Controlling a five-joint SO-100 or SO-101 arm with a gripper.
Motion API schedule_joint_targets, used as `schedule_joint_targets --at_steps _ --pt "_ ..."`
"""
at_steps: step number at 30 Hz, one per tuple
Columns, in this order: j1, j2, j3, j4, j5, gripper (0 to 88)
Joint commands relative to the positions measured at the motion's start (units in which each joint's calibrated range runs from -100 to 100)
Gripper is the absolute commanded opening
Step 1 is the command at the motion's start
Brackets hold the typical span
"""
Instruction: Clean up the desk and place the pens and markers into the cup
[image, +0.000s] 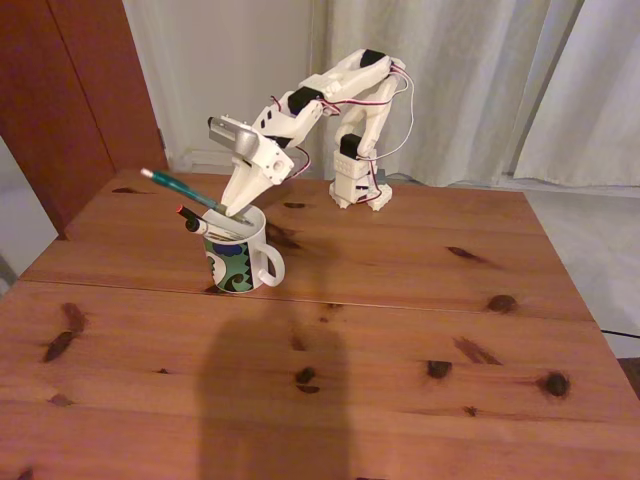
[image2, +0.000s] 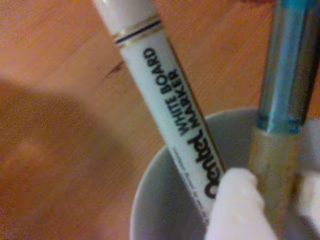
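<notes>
On the wide reddish-brown pine desk (image: 400, 330) with its dark knots and cross seam stood the white ceramic cup (image: 240, 258), handled and banded with green, blue and black swirls, left of centre in the fixed view. The white two-finger gripper (image: 238, 210) of the arm reached down into its mouth. In the wrist view its white fingers (image2: 235, 210) sat either side of the teal-green pen (image2: 285, 95), closed around the lower barrel, with the pen's tip inside the cup. A thick white board marker (image2: 165, 95) leaned against the cup's rim beside it. A thin black pen with a red tip (image: 190, 216) also stuck out leftward in the fixed view.
</notes>
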Motion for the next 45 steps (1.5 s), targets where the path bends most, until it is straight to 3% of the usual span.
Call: schedule_joint_targets --at_steps 1,8,12,15,26,34,39,45 --pt "-0.06 -0.31 -2.57 -0.91 1.18 15.5" --pt "-0.38 -1.13 -0.31 -1.25 1.29 14.9" --pt "-1.02 -2.71 -0.49 -0.65 1.29 1.9" --pt "-4.32 -6.60 0.32 0.38 1.13 1.2" --pt "-18.39 -30.51 12.22 28.77 1.39 0.8" --pt "-30.46 -44.82 24.85 47.95 8.46 0.8" --pt "-33.03 -50.37 32.42 50.19 12.45 0.8" --pt "-35.92 -55.58 41.80 50.19 13.60 0.8"
